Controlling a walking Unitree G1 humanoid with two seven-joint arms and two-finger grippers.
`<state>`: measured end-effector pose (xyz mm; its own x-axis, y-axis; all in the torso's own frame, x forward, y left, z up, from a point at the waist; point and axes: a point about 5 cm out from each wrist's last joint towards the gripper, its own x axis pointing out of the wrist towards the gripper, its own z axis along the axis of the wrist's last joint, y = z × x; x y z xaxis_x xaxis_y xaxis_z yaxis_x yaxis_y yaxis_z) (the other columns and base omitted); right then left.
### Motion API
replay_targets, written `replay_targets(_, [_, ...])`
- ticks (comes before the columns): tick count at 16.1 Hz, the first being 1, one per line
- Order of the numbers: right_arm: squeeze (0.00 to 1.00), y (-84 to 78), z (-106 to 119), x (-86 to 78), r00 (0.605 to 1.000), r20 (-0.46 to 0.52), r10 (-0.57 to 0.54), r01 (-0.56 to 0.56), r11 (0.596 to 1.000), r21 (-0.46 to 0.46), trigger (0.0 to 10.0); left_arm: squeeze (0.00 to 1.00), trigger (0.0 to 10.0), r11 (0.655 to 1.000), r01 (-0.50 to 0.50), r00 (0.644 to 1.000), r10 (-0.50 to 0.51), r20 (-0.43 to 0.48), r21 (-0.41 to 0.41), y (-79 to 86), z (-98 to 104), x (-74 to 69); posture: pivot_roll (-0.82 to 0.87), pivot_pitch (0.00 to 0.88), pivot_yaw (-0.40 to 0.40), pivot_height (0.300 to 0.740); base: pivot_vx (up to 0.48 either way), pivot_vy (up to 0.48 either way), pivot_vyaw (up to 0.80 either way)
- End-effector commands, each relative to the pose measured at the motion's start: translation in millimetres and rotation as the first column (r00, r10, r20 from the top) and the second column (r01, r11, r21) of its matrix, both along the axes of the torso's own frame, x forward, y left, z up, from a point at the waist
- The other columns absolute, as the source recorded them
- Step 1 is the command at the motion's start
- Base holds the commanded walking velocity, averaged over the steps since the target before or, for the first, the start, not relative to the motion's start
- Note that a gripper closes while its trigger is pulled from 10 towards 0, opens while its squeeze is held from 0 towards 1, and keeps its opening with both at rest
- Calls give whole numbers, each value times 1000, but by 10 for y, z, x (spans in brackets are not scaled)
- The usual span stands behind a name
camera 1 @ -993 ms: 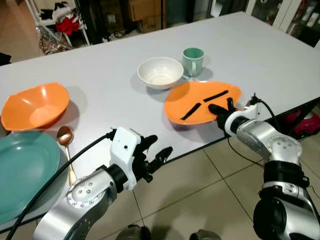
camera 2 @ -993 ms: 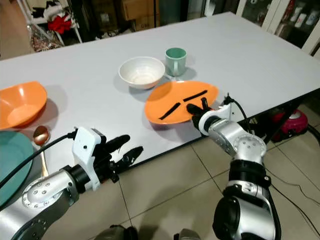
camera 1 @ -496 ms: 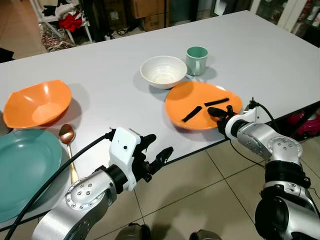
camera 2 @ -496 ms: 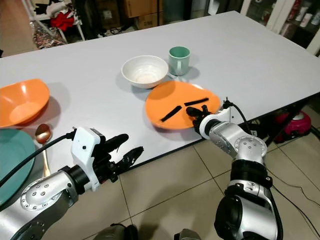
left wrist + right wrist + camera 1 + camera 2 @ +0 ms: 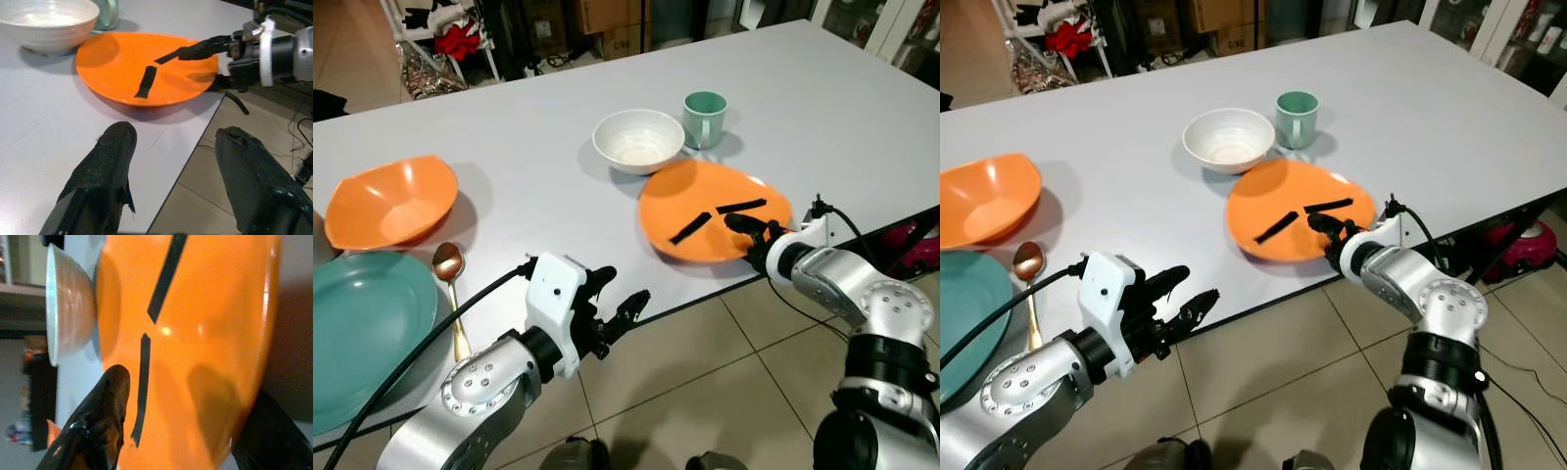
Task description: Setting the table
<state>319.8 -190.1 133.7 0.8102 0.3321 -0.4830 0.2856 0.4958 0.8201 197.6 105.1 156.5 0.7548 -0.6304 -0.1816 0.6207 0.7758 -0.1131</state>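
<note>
Robot's right hand [image 5: 751, 235] grips near rim of orange plate [image 5: 705, 206] at worktop [image 5: 538, 147] edge, fingers clamped above & below it; plate lies beside white bowl [image 5: 638, 141] & green mug [image 5: 706, 106]; left hand [image 5: 612, 304] hovers off edge, fingers apart.

Plates: 2 — orange plate [image 5: 705, 208], teal plate [image 5: 357, 328]
Bowls: 2 — white bowl [image 5: 638, 141], orange bowl [image 5: 389, 201]
Mugs: 1 — green mug [image 5: 705, 106]
Spoons: 1 — spoon [image 5: 450, 279]
</note>
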Motion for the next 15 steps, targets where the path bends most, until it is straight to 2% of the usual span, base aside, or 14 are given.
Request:
replay_targets(1, [1000,-33,-147,-96,996,-91,-6,2,999,-36,10000,0,10000,1000,-25,1000,25,-3,12,39,-23,9,-114,72,54,740,0,0,0])
replay_targets(3, [1000,-66,-98,-212,995,-99,3,-11,996,-86,10000,0,10000,998,-54,999,54,2,23,70,-66,-20,-126,57,51,740,0,0,0])
replay_targets(4, [1000,-80,-87,-276,995,-102,-1,-10,995,-103,10000,0,10000,994,-110,994,109,16,23,119,-83,-7,-130,48,52,740,0,0,0])
replay_targets(6, [1000,-77,-83,-345,995,-105,0,-13,993,-120,10000,0,10000,988,-147,989,146,39,39,165,-91,2,-133,43,52,740,0,0,0])
replay_targets(7, [663,-67,-88,-364,994,-107,2,-15,992,-122,10000,0,10000,987,-153,987,151,44,41,174,-99,3,-136,31,54,740,0,0,0])
replay_targets(8, [0,-41,-95,-428,994,-111,6,-21,991,-131,10000,0,10000,978,-202,977,197,75,60,219,-108,9,-137,14,55,740,0,0,0])
replay_targets(10, [0,-35,-52,-528,995,-97,6,-20,989,-148,10000,0,10000,960,-272,959,266,96,61,271,-122,-9,-124,0,49,740,0,0,0])
replay_targets(13, [0,43,121,-700,995,10,101,-96,971,-219,10000,0,10000,922,-376,921,361,144,94,358,-109,-33,-117,0,44,740,0,0,0])
replay_targets(14, [0,73,188,-762,984,50,169,-145,940,-308,10000,0,10000,908,-408,906,390,165,92,384,-85,-34,-117,6,45,740,0,0,0])
replay_targets(15, [0,183,301,-856,938,114,327,-223,821,-526,10000,0,10000,887,-458,878,439,190,65,412,-36,-39,-115,14,52,740,0,0,0])
